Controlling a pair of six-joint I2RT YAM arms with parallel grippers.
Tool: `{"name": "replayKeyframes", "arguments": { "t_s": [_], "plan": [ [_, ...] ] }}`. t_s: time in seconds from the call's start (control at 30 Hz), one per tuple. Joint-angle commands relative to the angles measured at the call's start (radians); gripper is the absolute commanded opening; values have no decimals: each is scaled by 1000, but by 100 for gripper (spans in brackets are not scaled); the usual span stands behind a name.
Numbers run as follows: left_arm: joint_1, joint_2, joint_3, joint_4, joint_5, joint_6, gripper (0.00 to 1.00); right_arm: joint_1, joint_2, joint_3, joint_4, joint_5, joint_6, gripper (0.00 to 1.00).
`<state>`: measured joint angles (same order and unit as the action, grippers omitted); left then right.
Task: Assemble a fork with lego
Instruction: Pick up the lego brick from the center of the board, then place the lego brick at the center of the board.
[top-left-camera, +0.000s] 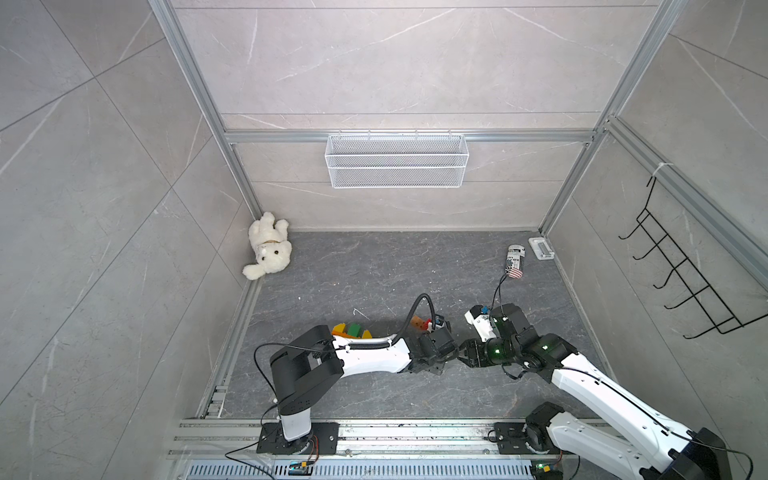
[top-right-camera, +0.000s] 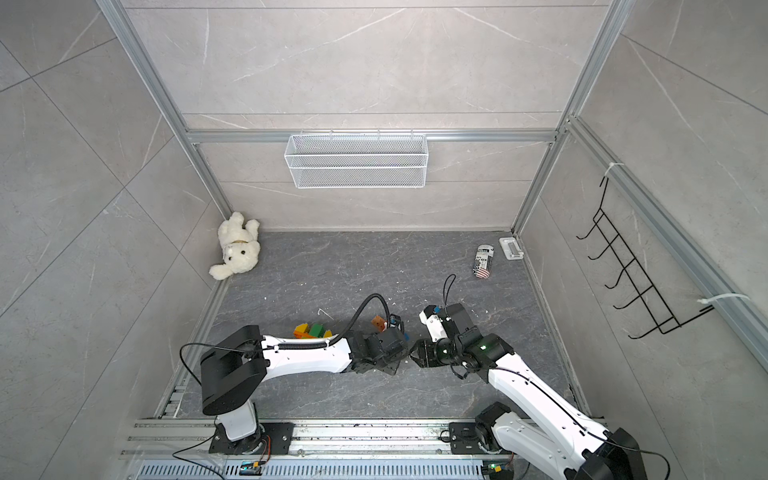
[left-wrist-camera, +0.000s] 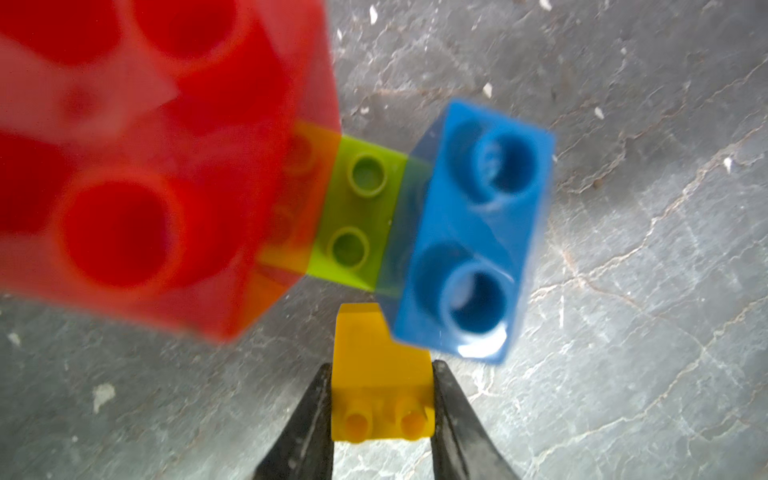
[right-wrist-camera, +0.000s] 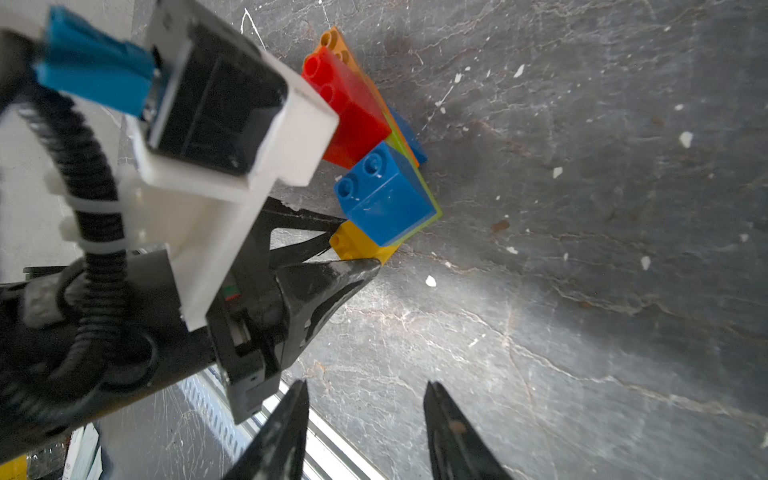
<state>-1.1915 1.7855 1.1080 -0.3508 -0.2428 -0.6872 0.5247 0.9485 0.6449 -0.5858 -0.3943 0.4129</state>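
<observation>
the left gripper (left-wrist-camera: 382, 368) is clamped on a small yellow brick (left-wrist-camera: 370, 340), its 2 black jaws pressed flat against the brick's sides. that yellow brick is the bottom end of a partly built lego assembly (right-wrist-camera: 374, 166). in the left wrist view a lime piece (left-wrist-camera: 357, 212) with 2 bare studs sits beyond it, with a red brick (left-wrist-camera: 166, 166) on one end and a blue brick (left-wrist-camera: 473, 232) on the other. the right wrist view adds an orange brick (right-wrist-camera: 332, 39) behind the red one.

the right gripper (right-wrist-camera: 366, 386) is partly open with nothing between its jaws. it hangs just beside the left gripper, tips facing it, clear of the assembly.

in a top view both grippers meet at about 6 o'clock on the table (top-left-camera: 374, 270), and the assembly's orange top (top-left-camera: 417, 322) peeks out beside the left wrist. a second joined piece (top-left-camera: 351, 330), yellow and green bricks on an orange bar, lies at about 9 o'clock from the left gripper, partly hidden behind the arm.

judging by this, the fork is well begun: the red and blue bricks look like 2 prongs on a lime crossbar, with the yellow brick starting the handle. a longer handle, and perhaps a prong on the 2 bare studs, seem left to add.
</observation>
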Motion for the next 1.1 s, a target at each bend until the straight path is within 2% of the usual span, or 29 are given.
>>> {"name": "replayKeyframes", "arguments": {
  "t_s": [0.0,0.17,0.3,0.43,0.6,0.73,0.93,1.07],
  "plan": [
    [-5,-93,-43,-99,-3,-81,33,-5,2,4,-10,-9,-29,49],
    [-10,-264,-172,-166,-109,-338,33,-5,1,6,-21,-4,-36,49],
    [6,-333,-181,-257,-198,-476,36,-5,18,5,0,-16,-34,49],
    [96,-316,-115,-335,-224,-565,38,-5,45,6,15,-27,-36,49],
    [257,-314,-128,-345,-191,-686,39,-5,71,11,23,-32,-42,49],
    [340,-289,-119,-291,-157,-702,38,-5,88,18,28,-28,-52,49],
    [400,-101,22,-210,-55,-657,38,-6,132,22,48,-23,-60,49],
    [439,-14,90,-195,-32,-670,38,-11,147,24,62,-28,-62,49]
  ]
}}
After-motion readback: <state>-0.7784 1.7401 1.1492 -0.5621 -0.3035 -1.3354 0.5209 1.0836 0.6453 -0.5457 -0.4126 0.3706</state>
